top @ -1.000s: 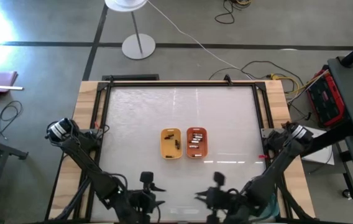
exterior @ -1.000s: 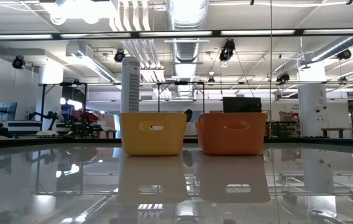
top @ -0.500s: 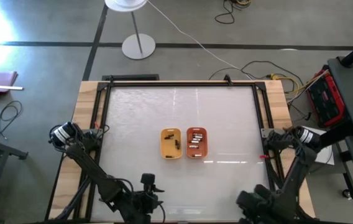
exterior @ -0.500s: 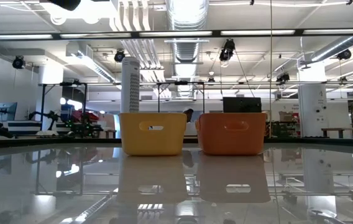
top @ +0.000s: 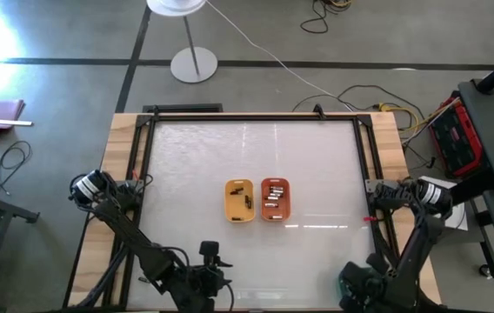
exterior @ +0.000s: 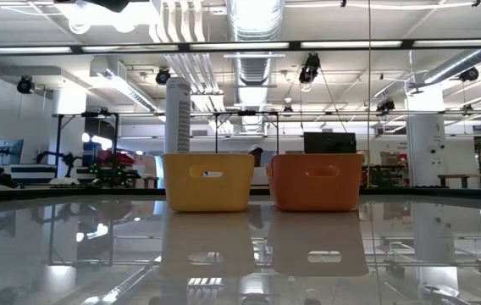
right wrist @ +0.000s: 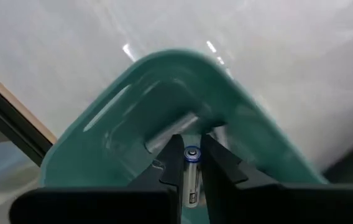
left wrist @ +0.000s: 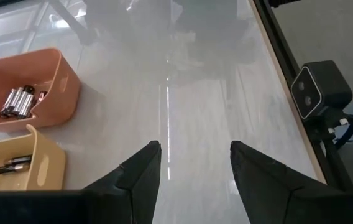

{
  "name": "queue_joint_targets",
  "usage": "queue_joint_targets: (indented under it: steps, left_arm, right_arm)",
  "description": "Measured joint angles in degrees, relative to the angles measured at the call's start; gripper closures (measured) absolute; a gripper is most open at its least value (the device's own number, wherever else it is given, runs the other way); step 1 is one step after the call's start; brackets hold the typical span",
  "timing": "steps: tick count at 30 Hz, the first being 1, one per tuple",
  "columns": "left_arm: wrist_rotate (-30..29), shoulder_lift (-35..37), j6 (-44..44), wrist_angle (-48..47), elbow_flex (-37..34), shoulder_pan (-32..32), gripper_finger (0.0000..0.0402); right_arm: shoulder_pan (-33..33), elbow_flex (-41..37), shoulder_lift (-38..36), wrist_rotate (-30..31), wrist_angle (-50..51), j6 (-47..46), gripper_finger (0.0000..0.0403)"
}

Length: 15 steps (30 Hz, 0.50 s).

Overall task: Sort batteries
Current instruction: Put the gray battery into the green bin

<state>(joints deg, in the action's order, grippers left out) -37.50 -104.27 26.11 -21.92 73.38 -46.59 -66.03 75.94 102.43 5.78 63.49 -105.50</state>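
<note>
A: What is the high view showing?

B: A small yellow plastic tray [top: 239, 200] and a small orange plastic tray [top: 275, 199] are sitting side by side in the middle of the glossy white table [top: 195, 156]. Dark batteries [top: 247, 202] are lying in the yellow one, silvery-grey batteries [top: 272, 198] in the orange one. The left gripper [top: 210, 280] is hanging at the near edge of the table, well apart from the trays. The right gripper [top: 354, 285] is sitting at the near right corner, over something teal.

A: And the low view?

B: The two trays are standing upright, yellow [exterior: 207, 181] beside orange [exterior: 316, 181], and both are mirroring in the tabletop. Only a dark bit of the left gripper is showing there, at the top edge.

A: What is the left wrist camera seeing?

B: The left gripper's fingers [left wrist: 140, 180] are standing apart with nothing between them, over bare table. Both trays are lying off to one side, the orange one [left wrist: 52, 93] holding silvery batteries [left wrist: 16, 102], the yellow one [left wrist: 40, 155] holding dark ones [left wrist: 13, 164].

A: And the right wrist camera?

B: The right gripper [right wrist: 190, 163] is pinching a small silvery cylindrical battery with a blue end [right wrist: 191, 167], its fingers pressing on either side. Just beyond it a teal plastic tray [right wrist: 251, 143] is tilting, and another grey battery [right wrist: 170, 132] is lying inside it.
</note>
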Motion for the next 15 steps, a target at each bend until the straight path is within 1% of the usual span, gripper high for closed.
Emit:
queue_joint_targets:
  steps: [4,11,13,15]
  left_arm:
    - [0.01,0.00,0.37,0.03,0.00,0.00,0.0225]
    - [0.05,0.00,1.45,0.03,0.00,0.00,0.0225]
    - [1.72,0.17,2.87,-0.08,0.00,0.00,0.0225]
    - [5.40,1.15,3.57,-1.40,0.00,0.00,0.0225]
  right_arm:
    - [-0.11,-3.89,0.00,-0.33,-5.19,1.84,0.0375]
    - [-0.10,-7.22,0.00,-0.35,-5.58,1.40,0.0373]
    - [-0.10,-7.46,0.00,-0.40,-5.52,0.66,0.0363]
    - [-0.10,-7.49,-0.01,-0.42,-5.74,0.49,0.0344]
